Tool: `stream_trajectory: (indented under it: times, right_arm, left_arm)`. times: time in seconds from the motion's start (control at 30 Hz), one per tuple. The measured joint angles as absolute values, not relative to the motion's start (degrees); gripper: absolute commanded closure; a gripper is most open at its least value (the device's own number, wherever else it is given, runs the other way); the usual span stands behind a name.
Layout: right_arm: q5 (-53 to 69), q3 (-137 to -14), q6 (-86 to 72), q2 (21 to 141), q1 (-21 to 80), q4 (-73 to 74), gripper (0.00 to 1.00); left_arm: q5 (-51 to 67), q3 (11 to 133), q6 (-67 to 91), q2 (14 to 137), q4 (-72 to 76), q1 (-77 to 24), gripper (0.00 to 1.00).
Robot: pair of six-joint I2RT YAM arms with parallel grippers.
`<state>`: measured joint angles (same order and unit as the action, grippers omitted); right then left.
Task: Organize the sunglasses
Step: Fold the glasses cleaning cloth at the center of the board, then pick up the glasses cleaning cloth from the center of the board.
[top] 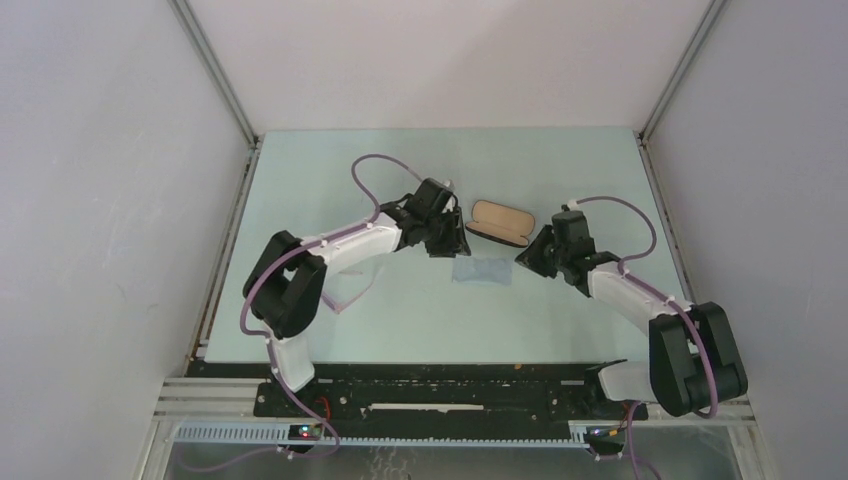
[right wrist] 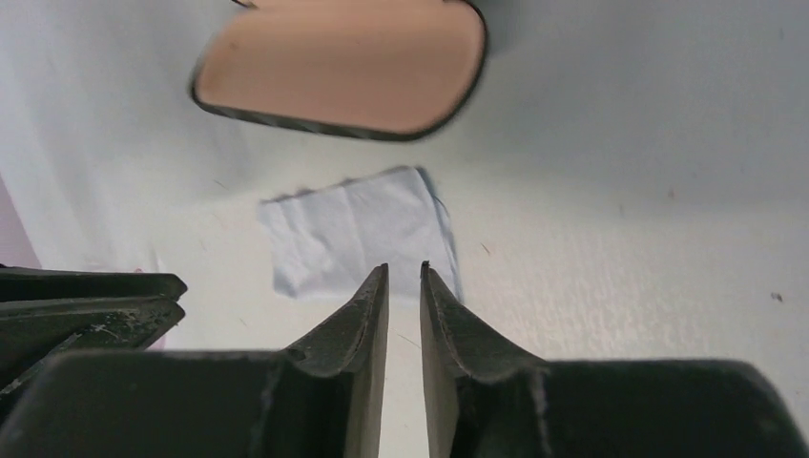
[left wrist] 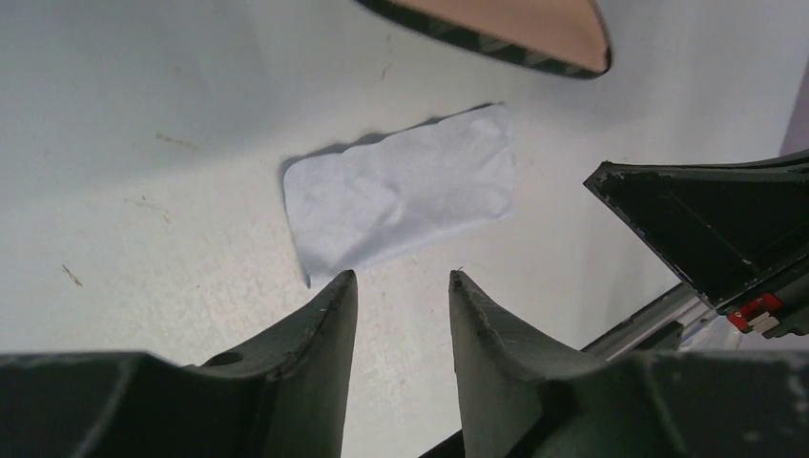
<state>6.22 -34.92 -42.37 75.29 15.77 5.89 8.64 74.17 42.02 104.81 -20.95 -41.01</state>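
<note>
The sunglasses (top: 350, 293) lie on the table under my left forearm; only part of their thin purplish frame shows, and neither wrist view holds them. My left gripper (left wrist: 401, 277) hangs open over bare table, its tips just short of the near edge of the light blue cloth (left wrist: 401, 196), with nothing between the fingers. My right gripper (right wrist: 405, 267) is open by a narrow gap and empty, its tips over the edge of the cloth (right wrist: 353, 239). The two grippers face each other across the cloth (top: 483, 270).
The black case (top: 497, 222) lies open just beyond the cloth, showing its tan lining (right wrist: 343, 67). The enclosure's grey walls rise on the left and right, and a rail runs along the table's near edge.
</note>
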Motion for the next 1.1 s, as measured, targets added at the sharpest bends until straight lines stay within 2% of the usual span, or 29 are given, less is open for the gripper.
stream_trajectory:
  times: [0.17,0.4,0.6,0.8,1.1]
  right_arm:
    - [6.1,-40.7,-41.1,76.6,15.2,6.6,0.6]
    - [6.7,-41.8,-39.0,78.3,14.7,7.6,0.58]
    - [9.4,-38.1,-37.7,81.4,14.7,7.5,0.54]
    - [12.4,-37.6,-37.2,86.1,14.7,5.2,0.55]
    - [14.4,-37.7,-37.1,88.0,14.7,2.1,0.64]
  left_arm:
    - [8.6,77.8,41.2,105.0,-21.8,-39.3,0.44]
    - [9.2,79.5,40.5,107.7,-24.2,-37.6,0.41]
    - [9.8,74.1,41.1,108.5,-24.1,-38.1,0.43]
    - [11.1,73.0,41.8,111.5,-23.2,-38.7,0.46]
    - [13.7,72.9,42.9,112.4,-20.2,-39.0,0.5]
